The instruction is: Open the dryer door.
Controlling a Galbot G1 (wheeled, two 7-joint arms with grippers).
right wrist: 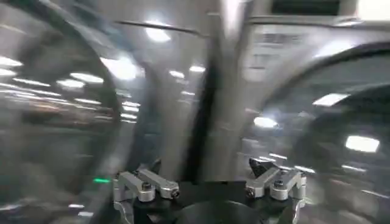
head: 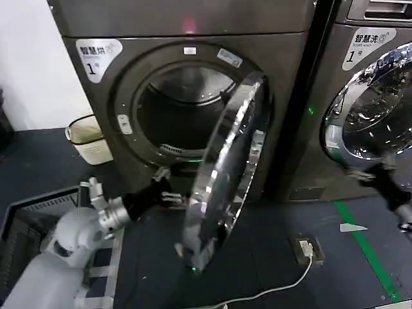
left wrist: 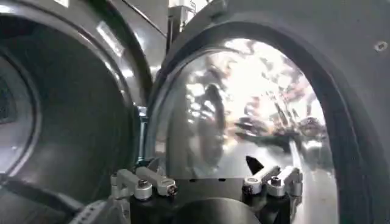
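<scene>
The dryer door (head: 222, 174) stands swung out from the left machine, almost edge-on to me, its chrome ring shining. Behind it the drum opening (head: 180, 109) is dark and uncovered. My left gripper (head: 168, 187) reaches in low between the opening and the door's inner side, open, holding nothing. In the left wrist view the left gripper (left wrist: 203, 167) faces the door's domed glass (left wrist: 244, 103) inside its grey inner face (left wrist: 341, 36), with the drum (left wrist: 61, 109) beside it. My right gripper (head: 356, 172) hangs open before the other machine, and the right gripper (right wrist: 204, 165) holds nothing.
The second machine's chrome-ringed door (head: 373, 109) is at the right. A beige bin (head: 87, 138) stands left of the dryer, and a dark crate (head: 26, 225) sits by my left arm. A power adapter with white cable (head: 306, 248) and green floor tape (head: 364, 248) lie ahead.
</scene>
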